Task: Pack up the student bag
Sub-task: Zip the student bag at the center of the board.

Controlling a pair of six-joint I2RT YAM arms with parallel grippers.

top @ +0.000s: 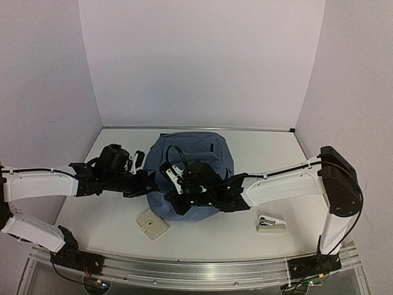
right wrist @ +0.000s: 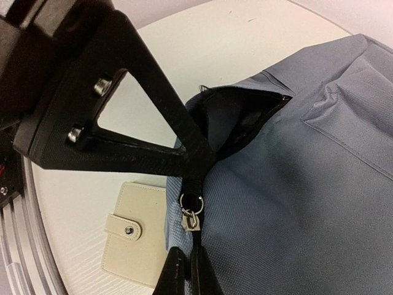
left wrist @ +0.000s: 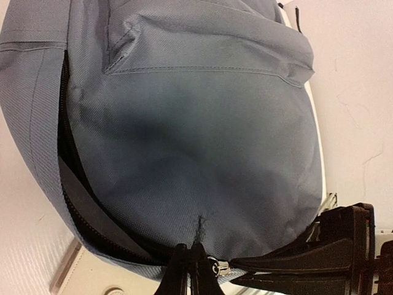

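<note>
Centrally on the white table [top: 258, 144] lies the student bag [top: 202, 153], its top towards the rear wall [top: 196, 61] and its lower edge towards the arms. Bare tabletop runs along both sides of it and in a band behind it, up to where the pale walls close the table in on three sides. At the bottom of the overhead view a ribbed aluminium rail [top: 184, 270] marks the near edge. Both arms reach in low and meet at the bag's lower left corner, so that spot is crowded. A cream wallet [right wrist: 138, 243] with a snap tab lies flat just below that corner, partly tucked under the bag's edge in the right wrist view. A small white-and-black object [top: 271, 224] sits well apart at lower right, under the right forearm. The left gripper [left wrist: 189, 273] has its jaws together, pinching the bag's fabric at the rim beside the zip. The right gripper [right wrist: 184, 270] is likewise closed, its tips clamped on the dark strip just below the metal zip pull [right wrist: 191, 216], which hangs from a small ring. The bag is soft slate-blue woven cloth with stitched seams and a puffed front pocket. Its black-toothed zip opening [left wrist: 67, 184] gapes along one curved side, showing dark lining within.
</note>
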